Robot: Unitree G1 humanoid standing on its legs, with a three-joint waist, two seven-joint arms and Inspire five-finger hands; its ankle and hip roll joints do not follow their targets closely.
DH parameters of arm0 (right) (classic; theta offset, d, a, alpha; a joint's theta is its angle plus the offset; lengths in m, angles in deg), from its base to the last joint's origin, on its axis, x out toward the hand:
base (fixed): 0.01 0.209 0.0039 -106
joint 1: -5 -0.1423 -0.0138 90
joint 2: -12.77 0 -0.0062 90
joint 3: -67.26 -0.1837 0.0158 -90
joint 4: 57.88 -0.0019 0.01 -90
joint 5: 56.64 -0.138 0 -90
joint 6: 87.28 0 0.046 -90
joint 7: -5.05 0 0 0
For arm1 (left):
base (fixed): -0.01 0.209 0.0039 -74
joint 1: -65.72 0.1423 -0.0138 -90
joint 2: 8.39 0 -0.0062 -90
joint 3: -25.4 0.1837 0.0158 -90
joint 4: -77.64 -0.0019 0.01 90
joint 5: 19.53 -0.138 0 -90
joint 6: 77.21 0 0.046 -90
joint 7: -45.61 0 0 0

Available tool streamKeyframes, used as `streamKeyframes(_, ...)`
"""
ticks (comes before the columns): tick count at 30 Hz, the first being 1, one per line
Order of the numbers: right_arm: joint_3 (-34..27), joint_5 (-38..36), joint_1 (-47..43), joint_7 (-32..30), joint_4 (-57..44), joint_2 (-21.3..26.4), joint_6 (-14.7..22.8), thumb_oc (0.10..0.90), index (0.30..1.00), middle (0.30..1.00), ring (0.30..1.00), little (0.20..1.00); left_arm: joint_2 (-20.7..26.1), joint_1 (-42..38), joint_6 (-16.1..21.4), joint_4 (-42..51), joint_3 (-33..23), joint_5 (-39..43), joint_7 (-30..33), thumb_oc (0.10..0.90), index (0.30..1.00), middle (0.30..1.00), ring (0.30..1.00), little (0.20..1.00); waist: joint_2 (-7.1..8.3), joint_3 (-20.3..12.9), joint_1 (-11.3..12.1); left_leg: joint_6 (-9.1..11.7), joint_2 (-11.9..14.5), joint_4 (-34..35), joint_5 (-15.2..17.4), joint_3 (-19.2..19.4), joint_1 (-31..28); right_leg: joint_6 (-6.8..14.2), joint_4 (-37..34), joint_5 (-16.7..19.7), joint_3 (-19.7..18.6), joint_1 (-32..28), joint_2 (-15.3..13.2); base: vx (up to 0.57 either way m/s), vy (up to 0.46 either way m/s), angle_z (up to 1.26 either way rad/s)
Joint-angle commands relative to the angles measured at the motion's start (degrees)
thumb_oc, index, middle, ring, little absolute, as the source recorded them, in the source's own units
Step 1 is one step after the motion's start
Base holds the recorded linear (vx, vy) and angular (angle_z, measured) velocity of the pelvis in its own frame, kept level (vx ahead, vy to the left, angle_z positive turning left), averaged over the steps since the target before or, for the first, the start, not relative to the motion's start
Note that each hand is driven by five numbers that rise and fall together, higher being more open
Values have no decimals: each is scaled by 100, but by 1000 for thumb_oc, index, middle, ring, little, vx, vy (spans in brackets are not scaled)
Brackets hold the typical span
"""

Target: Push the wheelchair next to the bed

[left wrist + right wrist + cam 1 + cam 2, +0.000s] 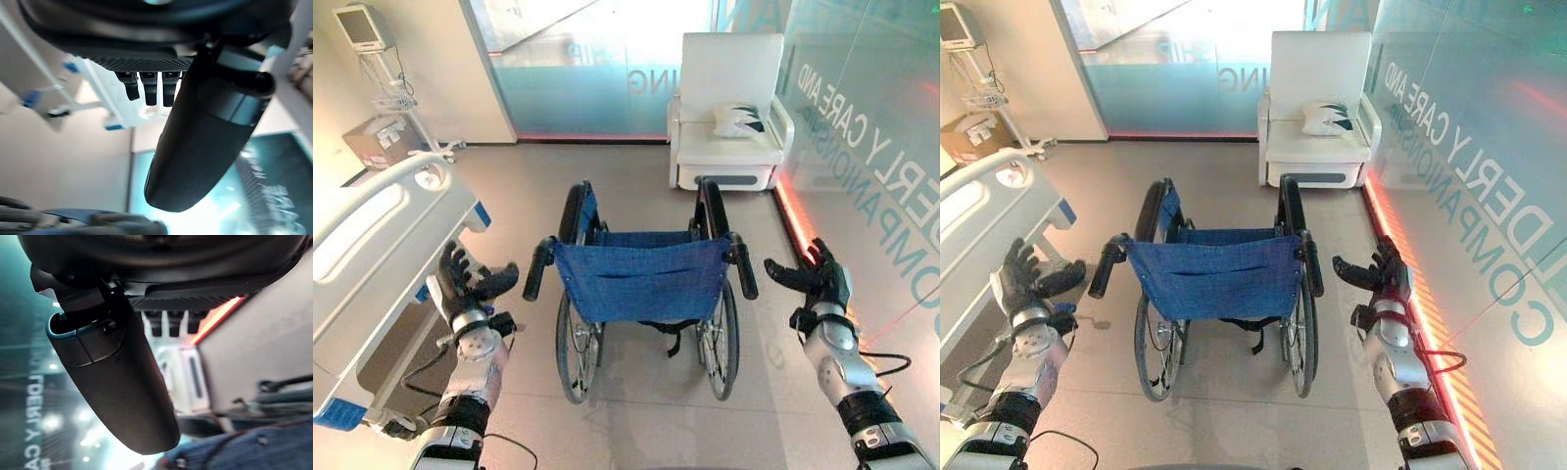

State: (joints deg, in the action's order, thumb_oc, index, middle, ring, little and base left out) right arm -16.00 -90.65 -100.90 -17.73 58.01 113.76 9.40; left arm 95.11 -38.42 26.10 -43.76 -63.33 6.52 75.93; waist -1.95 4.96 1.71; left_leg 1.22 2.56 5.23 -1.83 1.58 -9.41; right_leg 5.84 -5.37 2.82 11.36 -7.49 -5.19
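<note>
A wheelchair (639, 279) with a blue fabric back and black push handles stands in the middle of the floor, facing away from me. Its left handle (537, 269) and right handle (742, 266) point back toward me. My left hand (465, 284) is raised just left of the left handle, open, touching nothing. My right hand (815, 277) hovers a short way right of the right handle, open with fingers spread. The white hospital bed (382, 245) with blue corner bumpers lies along the left side, close to my left hand.
A white armchair (729, 108) with a cushion stands beyond the wheelchair against a frosted glass wall. A glass wall with a red floor strip (795, 220) runs along the right. A monitor stand (374, 49) and a cardboard box (377, 140) are at the far left.
</note>
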Motion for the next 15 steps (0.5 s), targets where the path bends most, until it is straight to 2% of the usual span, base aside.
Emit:
streamKeyframes(1,-298,385,-680,-36,-662,250,580,800,900,900,900,900,737,-869,451,427,144,-502,-361,800,900,900,900,900,208,-232,6,-277,-641,-23,129,50,201,-227,37,59,-26,-146,126,0,0,0)
streamKeyframes(6,-240,539,-556,539,-1332,271,163,800,900,900,900,900,949,-726,181,1071,79,-639,-1098,800,900,900,900,900,216,-204,22,-274,-628,-23,120,66,204,-213,37,61,-17,-144,110,0,0,0)
streamKeyframes(11,-216,623,-310,897,-1778,202,66,800,900,900,900,900,1006,-411,8,1533,-88,-667,-1499,800,900,900,900,900,223,-188,36,-280,-618,-23,121,79,213,-211,37,49,-20,-140,105,0,0,0)
streamKeyframes(15,-247,551,-130,1167,-2128,103,-59,800,900,900,900,900,1049,-107,-282,1874,-182,-837,-2002,800,900,900,900,900,218,-165,54,-284,-606,-23,117,89,213,-201,37,47,-15,-145,96,0,0,0)
